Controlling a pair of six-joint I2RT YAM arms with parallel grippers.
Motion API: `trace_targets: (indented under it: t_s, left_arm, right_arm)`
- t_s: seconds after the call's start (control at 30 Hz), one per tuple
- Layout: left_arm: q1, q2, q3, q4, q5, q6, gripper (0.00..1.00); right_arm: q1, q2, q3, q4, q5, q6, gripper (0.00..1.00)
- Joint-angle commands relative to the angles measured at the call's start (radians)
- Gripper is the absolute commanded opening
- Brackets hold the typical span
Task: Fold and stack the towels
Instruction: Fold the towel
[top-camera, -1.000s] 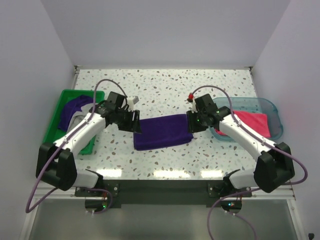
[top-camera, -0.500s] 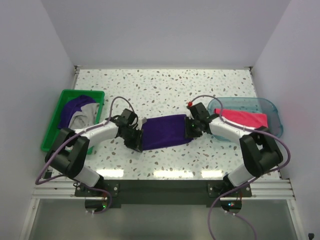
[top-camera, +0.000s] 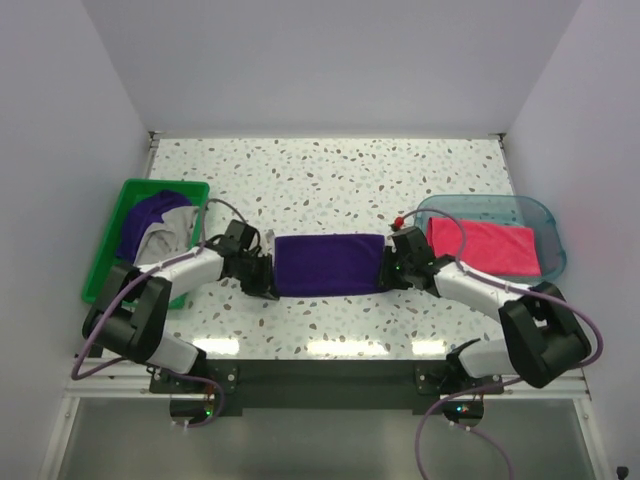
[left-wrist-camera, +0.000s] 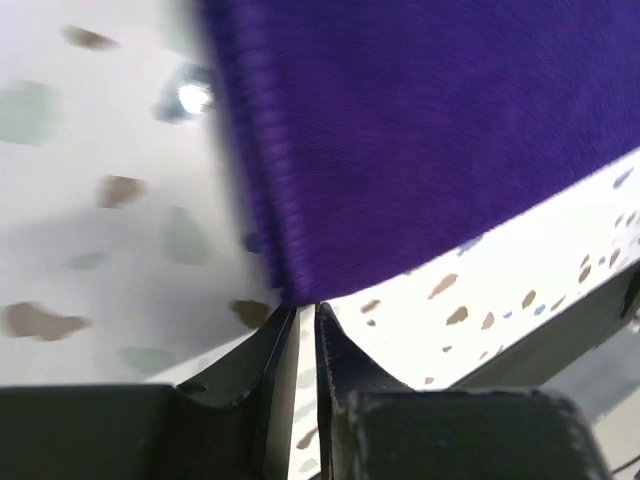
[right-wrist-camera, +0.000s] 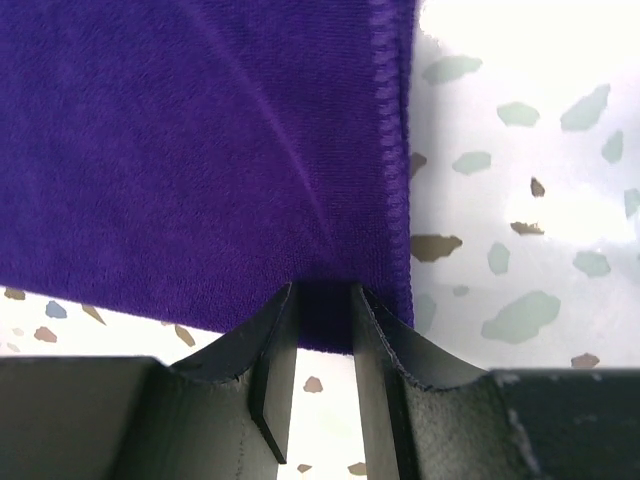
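Observation:
A dark purple towel (top-camera: 330, 264) lies folded flat as a rectangle on the speckled table, between my two grippers. My left gripper (top-camera: 268, 276) is at its near left corner. In the left wrist view the jaws (left-wrist-camera: 305, 305) are closed to a thin slit, pinching the corner of the purple towel (left-wrist-camera: 420, 130). My right gripper (top-camera: 386, 272) is at the near right corner. Its jaws (right-wrist-camera: 322, 290) are part open at the near hem of the purple towel (right-wrist-camera: 200, 150). A hot pink towel (top-camera: 490, 247) lies folded in the teal tray (top-camera: 545, 215).
A green bin (top-camera: 105, 255) at the left holds a crumpled purple towel (top-camera: 148, 215) and a pale grey towel (top-camera: 168, 232). Both arms lie low over the table. White walls close in the back and both sides.
Both grippers swept from the towel's far corners towards the near edge. The towel went from a skewed, lifted shape to a flat, neat rectangle.

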Motion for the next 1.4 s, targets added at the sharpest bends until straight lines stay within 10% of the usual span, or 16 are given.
trace_targets:
  t_s: [0.0,0.27,0.5,1.03,1.37]
  left_arm:
    - [0.091,0.027,-0.029,0.001,-0.176,0.027,0.18]
    - [0.097,0.001,0.086,-0.044,-0.214,0.044,0.2]
    - [-0.005,-0.175,0.219,-0.172,-0.284,-0.005,0.47]
    - [-0.194,0.09,0.23,-0.005,-0.341,-0.056,0.43]
    - [-0.172,0.043,0.065,-0.014,-0.441,-0.053,0.43]
  right_arm:
    - [0.0,-0.028,-0.076,-0.074,0.039,0.032,0.32]
    - [0.0,-0.188,-0.006,-0.184,0.034,-0.038,0.4]
    - [-0.001,-0.268,0.1,-0.317,0.134,-0.094,0.45]
    - [-0.009,-0.225,0.154,-0.35,0.169,-0.026,0.76]
    - [-0.01,-0.121,0.229,-0.238,0.045,-0.057,0.48]
